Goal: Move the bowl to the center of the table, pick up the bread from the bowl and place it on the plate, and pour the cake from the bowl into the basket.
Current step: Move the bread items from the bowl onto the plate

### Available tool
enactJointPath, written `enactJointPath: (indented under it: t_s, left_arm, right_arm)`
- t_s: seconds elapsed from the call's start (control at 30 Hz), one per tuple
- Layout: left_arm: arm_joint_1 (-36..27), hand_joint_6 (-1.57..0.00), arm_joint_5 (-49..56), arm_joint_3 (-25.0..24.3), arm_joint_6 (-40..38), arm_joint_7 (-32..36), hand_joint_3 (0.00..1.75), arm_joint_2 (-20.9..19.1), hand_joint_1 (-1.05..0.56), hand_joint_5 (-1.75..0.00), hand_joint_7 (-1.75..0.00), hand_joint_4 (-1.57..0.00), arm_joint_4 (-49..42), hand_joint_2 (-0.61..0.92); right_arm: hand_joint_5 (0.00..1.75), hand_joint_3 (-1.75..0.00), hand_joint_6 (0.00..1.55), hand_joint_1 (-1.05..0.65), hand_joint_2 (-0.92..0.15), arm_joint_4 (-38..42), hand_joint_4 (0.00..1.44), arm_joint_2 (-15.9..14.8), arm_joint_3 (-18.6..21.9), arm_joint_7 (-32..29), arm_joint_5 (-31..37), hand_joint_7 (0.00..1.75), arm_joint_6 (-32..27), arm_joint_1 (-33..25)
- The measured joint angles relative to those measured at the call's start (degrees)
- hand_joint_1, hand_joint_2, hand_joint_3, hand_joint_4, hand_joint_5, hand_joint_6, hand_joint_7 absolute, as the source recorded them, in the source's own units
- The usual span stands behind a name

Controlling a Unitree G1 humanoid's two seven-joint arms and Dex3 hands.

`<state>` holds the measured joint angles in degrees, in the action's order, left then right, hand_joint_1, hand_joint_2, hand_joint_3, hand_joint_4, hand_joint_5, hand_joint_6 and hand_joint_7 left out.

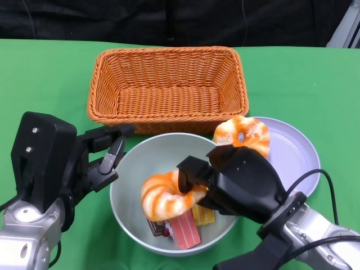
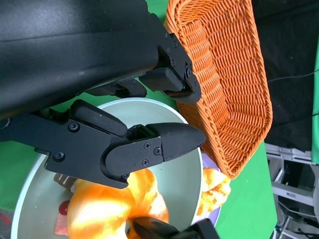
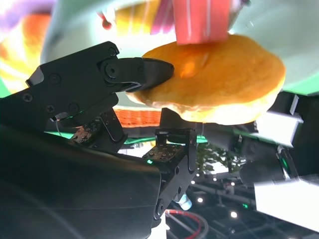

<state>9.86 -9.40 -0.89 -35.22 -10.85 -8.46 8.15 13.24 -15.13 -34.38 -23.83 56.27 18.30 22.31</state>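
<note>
The right hand (image 1: 225, 183) grips a glossy ring-shaped bread (image 1: 164, 195) over the smooth round bowl (image 1: 132, 169). The left hand (image 1: 93, 160) holds nothing, fingers apart beside the rim, near the woven basket (image 1: 167, 90).

Left hand (image 1: 98, 160): matte black, blocky housing with small round screws on its flat face, mounted on a silver forearm (image 1: 25, 239). Right hand (image 1: 225, 180): black rounded shell, angular black fingers (image 3: 144, 69) with recessed screw heads. Black cables (image 1: 315, 180) loop from the wrist to a silver forearm. A small green light, possibly an indicator, shows under the fingers.
</note>
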Motion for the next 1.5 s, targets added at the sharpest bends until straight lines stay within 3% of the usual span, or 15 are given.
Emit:
enactJointPath:
  t_s: [0.03,0.07,0.23,0.47,0.53,0.6,0.67,0.73,0.8,0.87,1.0,1.13,1.3,1.5]
  left_arm:
    - [0.00,-0.58,0.04,0.06,0.10,0.00,0.73,-0.01,-0.73,-0.06,-0.01,-0.54,-0.03,0.92]
    - [0.00,-0.58,0.06,0.12,0.19,0.00,0.73,-0.01,-0.73,-0.06,-0.01,-0.54,-0.05,0.92]
    - [0.00,-0.61,-0.16,0.03,0.73,-0.03,0.72,0.08,-0.71,-0.07,-0.02,-0.58,-0.32,0.92]
    - [0.01,-0.58,-0.50,-0.96,-0.86,0.07,0.70,1.11,-0.73,-0.05,0.00,-0.53,-0.27,0.92]
    - [0.04,-0.58,-0.55,-1.18,-1.27,0.07,0.70,1.30,-0.73,-0.05,0.00,-0.52,-0.25,0.92]
    - [0.04,-0.57,-0.72,-1.28,-1.37,0.07,0.70,1.35,-0.73,-0.03,0.00,-0.50,-0.19,0.92]
    - [0.04,-0.55,-0.76,-1.29,-1.38,0.06,0.71,1.36,-0.74,-0.03,0.00,-0.49,-0.16,0.92]
    - [0.04,-0.55,-0.46,-1.05,-1.09,0.03,0.71,1.26,-0.74,-0.02,0.00,-0.49,-0.18,0.92]
    - [0.04,-0.55,-0.22,-0.80,-0.75,-0.02,0.72,1.06,-0.74,-0.02,0.00,-0.49,-0.21,0.92]
    - [0.04,-0.55,-0.17,-0.71,-0.63,-0.03,0.72,0.89,-0.74,-0.02,-0.01,-0.49,-0.24,0.92]
    - [0.04,-0.56,-0.17,-0.64,-0.58,-0.32,0.72,0.13,-0.74,-0.02,-0.01,-0.49,-0.27,0.92]
    - [0.03,-0.57,-0.17,-0.64,-0.70,-0.47,0.71,-0.17,-0.74,-0.02,-0.01,-0.50,-0.23,0.92]
    - [0.03,-0.56,-0.21,-0.63,-0.85,-0.54,0.71,-0.51,-0.74,-0.02,-0.01,-0.50,-0.20,0.92]
    - [0.02,-0.56,-0.21,-0.63,-0.83,-0.55,0.71,-0.59,-0.75,-0.03,-0.01,-0.50,-0.20,0.92]
  right_arm:
    - [1.75,-0.42,0.65,-0.27,-0.82,-1.19,0.87,-0.12,0.35,0.78,-0.02,1.44,-0.04,-0.01]
    - [1.75,-0.43,0.62,-0.27,-0.82,-2.47,0.87,-0.23,0.63,1.60,-0.02,1.54,-0.11,-0.02]
    - [1.75,-0.41,0.57,-0.27,-0.79,-7.66,0.87,-0.24,2.03,3.56,-0.08,1.73,-0.41,-0.19]
    - [1.75,-0.44,0.60,-0.25,-0.78,-11.65,0.89,-0.05,4.27,3.68,-0.01,1.75,-0.58,-0.17]
    - [1.75,-0.70,0.59,-0.22,-0.62,-12.95,0.88,-0.03,5.35,3.61,-0.01,1.75,-0.60,-0.12]
    - [1.75,-0.84,0.58,-0.20,-0.54,-14.23,0.88,-0.06,6.43,3.57,-0.02,1.75,-0.54,-0.10]
    - [1.75,-0.53,0.54,-0.25,-0.70,-15.04,0.89,-0.33,7.73,3.51,-0.32,1.75,-0.07,-0.10]
    - [1.75,-0.70,0.56,-0.22,-0.64,-15.46,0.89,-1.02,9.43,3.18,-1.27,1.75,1.20,-0.27]
    - [1.75,-1.02,0.62,-0.18,-0.51,-15.81,0.91,-2.37,11.61,2.50,-2.36,1.75,2.51,-0.36]
    - [1.75,-1.14,0.63,-0.15,-0.44,-15.84,0.92,-3.65,14.16,2.05,-3.32,1.74,3.03,-0.46]
    - [1.75,-1.13,0.65,-0.10,-0.41,-13.76,0.91,-5.52,18.15,1.60,-4.41,1.71,2.42,-0.62]
    - [1.75,-1.08,0.62,-0.15,-0.45,-8.69,0.91,-7.41,21.24,-0.61,-5.59,1.74,2.61,-0.66]
    - [1.75,-1.13,0.64,-0.16,-0.46,-4.01,0.92,-8.35,22.98,-2.91,-6.69,1.75,2.95,-0.63]
    - [1.75,-1.07,0.67,-0.17,-0.47,1.39,0.90,-10.15,23.31,-4.46,-6.84,1.67,3.12,-0.62]
